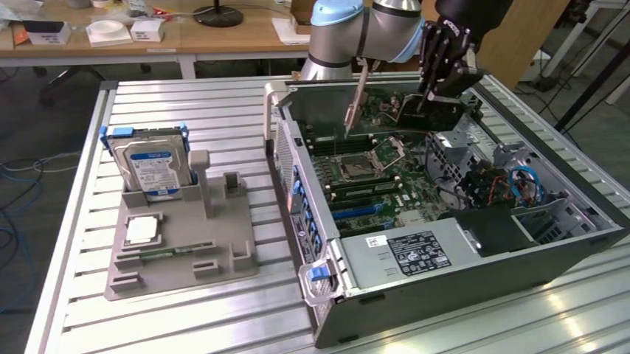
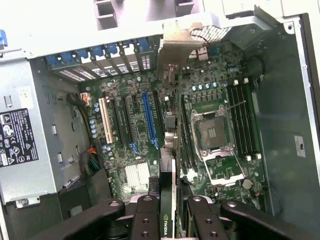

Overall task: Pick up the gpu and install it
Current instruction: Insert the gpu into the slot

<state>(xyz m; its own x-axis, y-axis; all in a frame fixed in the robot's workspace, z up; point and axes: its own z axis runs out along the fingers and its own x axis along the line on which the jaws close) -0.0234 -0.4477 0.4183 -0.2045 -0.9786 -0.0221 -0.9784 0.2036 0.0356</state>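
**Gripper:** The gripper (image 1: 433,94) hangs over the far end of the open computer case (image 1: 551,254). In the wrist view its dark fingers (image 2: 146,216) stand on either side of a thin card seen edge-on. The jaws are partly closed and clamped on the two flat faces of the card.

**Held item:** The card is the gpu (image 1: 435,118), a dark board. Its silver bracket (image 1: 355,99) points down toward the case's rear wall. It sits upright in the grip, above the motherboard (image 2: 127,107). In the wrist view the gpu (image 2: 168,195) lines up between the blue expansion slot (image 2: 148,117) and the CPU socket (image 2: 212,131), and it is not seated in any slot.

**Surroundings:** A hard drive (image 1: 150,166) stands upright in a gray holder (image 1: 182,254) on the slatted table (image 1: 197,103), on the exterior view's left and well apart from the gripper.
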